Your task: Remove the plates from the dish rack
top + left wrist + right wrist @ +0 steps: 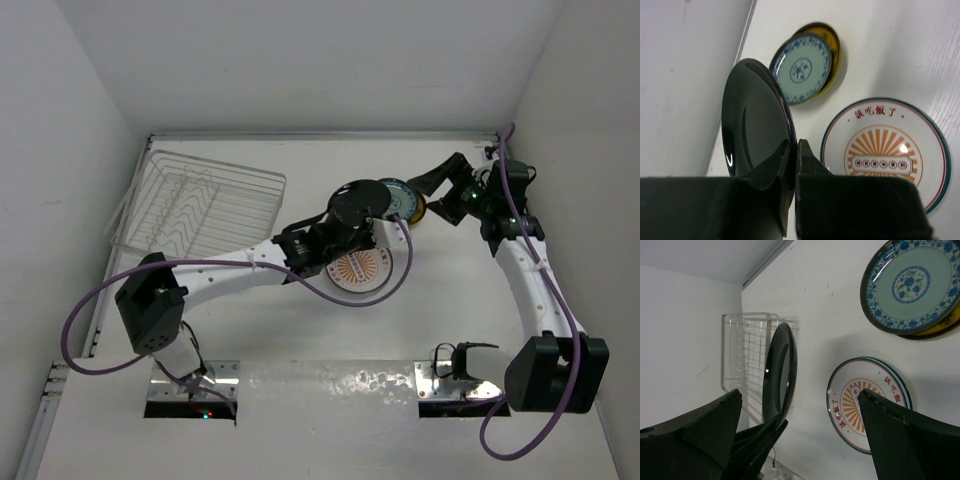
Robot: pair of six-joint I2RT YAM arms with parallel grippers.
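Grip comes from the left gripper (pixel 794 146), its jaws pressed together on the lower rim of a glossy black round plate (pixel 755 120), carried on edge, probably because it stood that way between the tines. It hangs just right of the silver wire dish rack (pixel 200 205), which shows no plates. Further right of the rack, flat on the white table (pixel 450 300), lie a white plate with an orange sunburst centre (pixel 882 125) and a blue-patterned plate (pixel 802 67) stacked on a yellow one (pixel 834 45). Farthest from the rack, the right gripper (pixel 799 394) hovers spread wide, holding nothing, likely to take the black plate from the left one.
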